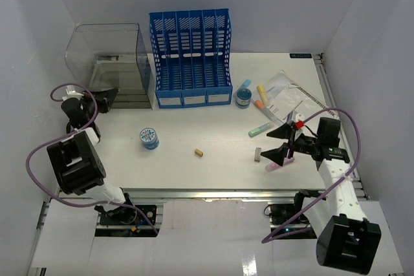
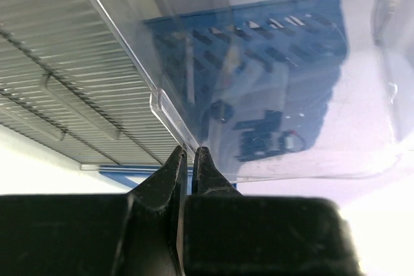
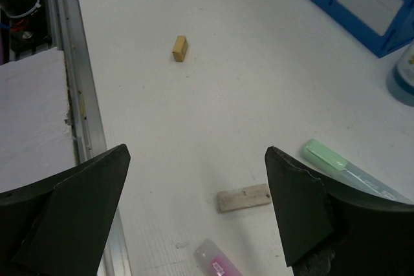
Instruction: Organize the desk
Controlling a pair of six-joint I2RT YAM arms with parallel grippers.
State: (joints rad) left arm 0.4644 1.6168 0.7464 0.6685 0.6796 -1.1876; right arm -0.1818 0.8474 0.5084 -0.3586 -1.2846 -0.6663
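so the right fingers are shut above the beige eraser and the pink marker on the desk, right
Not quite: the right fingers are wide open, not shut. The right wrist view shows them spread apart above the beige eraser and the pink marker on the desk.

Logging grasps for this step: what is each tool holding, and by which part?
The left tool pinches the clear plastic box by the thin lip along its edge. The right tool stands open above the desk, holding nothing.
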